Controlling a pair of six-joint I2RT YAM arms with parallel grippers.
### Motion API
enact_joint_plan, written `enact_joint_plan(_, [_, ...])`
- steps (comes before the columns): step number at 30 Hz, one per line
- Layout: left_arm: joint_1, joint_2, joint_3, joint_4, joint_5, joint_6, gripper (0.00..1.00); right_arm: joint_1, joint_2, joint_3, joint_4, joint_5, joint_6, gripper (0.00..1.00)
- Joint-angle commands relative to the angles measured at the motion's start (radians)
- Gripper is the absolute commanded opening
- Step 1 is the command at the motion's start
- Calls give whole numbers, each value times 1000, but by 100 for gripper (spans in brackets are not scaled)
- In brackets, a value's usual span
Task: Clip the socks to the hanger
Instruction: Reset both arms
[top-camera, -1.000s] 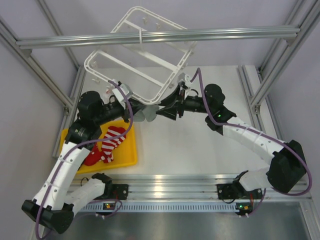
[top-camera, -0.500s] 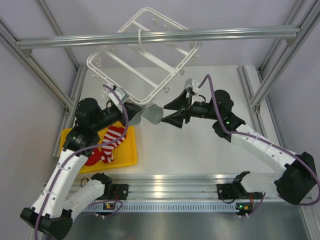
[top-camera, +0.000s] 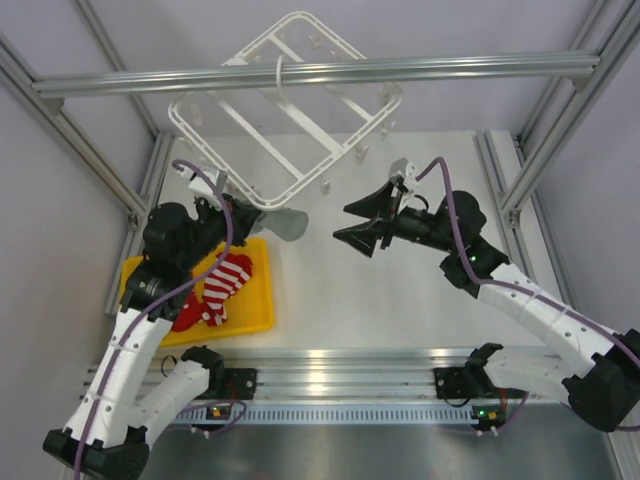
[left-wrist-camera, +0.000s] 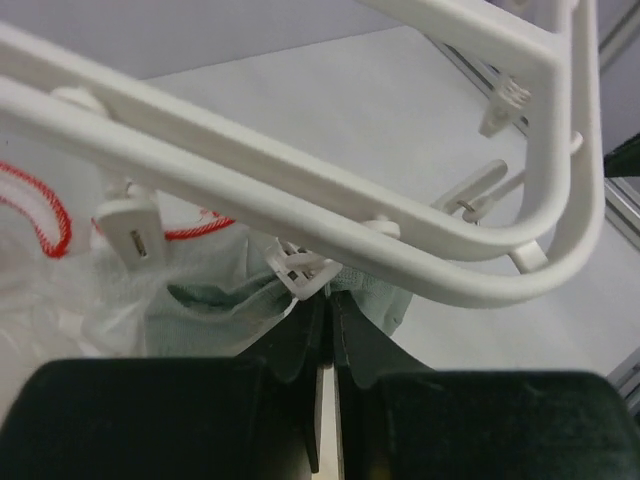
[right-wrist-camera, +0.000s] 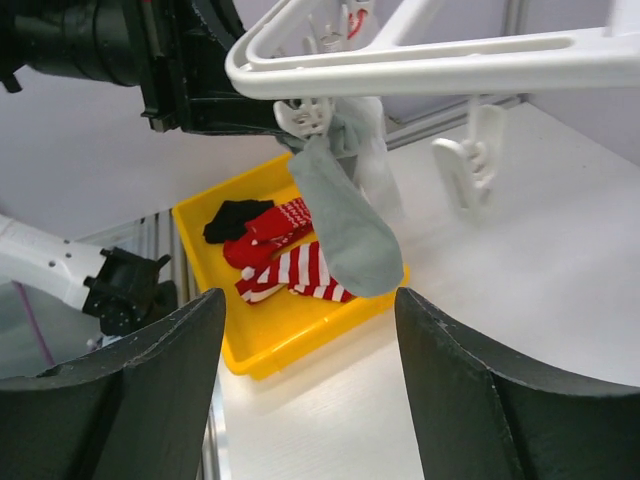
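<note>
The white hanger (top-camera: 290, 120) hangs tilted from the top beam. A grey sock (top-camera: 287, 224) hangs at its near corner, under a small clip (right-wrist-camera: 303, 115). My left gripper (top-camera: 262, 217) is shut on the sock's cuff right at that clip (left-wrist-camera: 300, 272); the grey sock (left-wrist-camera: 215, 310) bunches round the fingertips in the left wrist view, under the hanger bar (left-wrist-camera: 300, 190). My right gripper (top-camera: 354, 222) is open and empty, apart from the sock to its left. It faces the grey sock (right-wrist-camera: 340, 215) in the right wrist view. Red striped socks (top-camera: 222, 285) lie in the tray.
The yellow tray (top-camera: 255, 320) sits at the near left with red striped socks (right-wrist-camera: 290, 270) and a black sock (right-wrist-camera: 235, 218). Grey aluminium beams (top-camera: 450, 68) cross overhead and line the table sides. More empty clips (right-wrist-camera: 465, 160) dangle from the hanger.
My right gripper has drawn back to the right, away from the hanger corner. The hanger has turned, its near corner moving left. My left gripper has shifted slightly left with the grey sock.
</note>
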Motion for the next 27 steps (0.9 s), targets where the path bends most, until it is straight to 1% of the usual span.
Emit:
enact_joint_plan(1, [66,1,7,-37,-103,-169,10,-5,-45,0,-10,126,14,68])
enact_joint_plan(3, [89,5,18,-62,-100,-233,14,-13,-60,-18,-30,201,38,68])
enact_joint_plan(5, [112,1,13,-79,-76,-267,26,-25,-86,-34,-48,241,57,70])
enact_joint_plan(7, [115,-18,1,-76,-45,-275,56,-31,-127,-64,-72,304,58,71])
enact_joint_plan(8, [115,-25,-8,-79,-30,-274,67,-34,-144,-74,-83,324,58,72])
enact_joint_plan(9, [115,-41,-10,-83,-21,-266,81,-36,-161,-92,-92,365,58,73])
enact_joint_plan(11, [115,-50,-5,-137,-14,-255,86,-43,-210,-104,-135,405,49,75])
enact_joint_plan(12, [118,-64,-4,-160,-18,-243,90,-45,-227,-115,-152,448,46,76])
enact_joint_plan(13, [126,-71,-4,-177,-21,-234,98,-48,-259,-121,-168,471,46,77])
enact_joint_plan(15, [134,-91,8,-252,-31,-200,98,-60,-292,-132,-220,526,46,79])
enact_joint_plan(17, [134,-88,42,-316,-31,-162,98,-77,-333,-138,-276,549,40,81])
enact_joint_plan(18, [134,-73,59,-389,-19,-116,98,-85,-345,-141,-292,562,38,82])
enact_joint_plan(21, [134,-38,94,-474,-7,-13,98,-122,-391,-152,-349,566,32,87])
enact_joint_plan(22, [134,-32,107,-512,-48,-2,98,-144,-420,-158,-355,563,34,90])
enact_joint_plan(25, [134,-35,127,-568,-125,82,98,-191,-471,-176,-381,554,43,96])
enact_joint_plan(27, [134,-73,122,-571,-162,139,98,-238,-496,-190,-401,545,58,97])
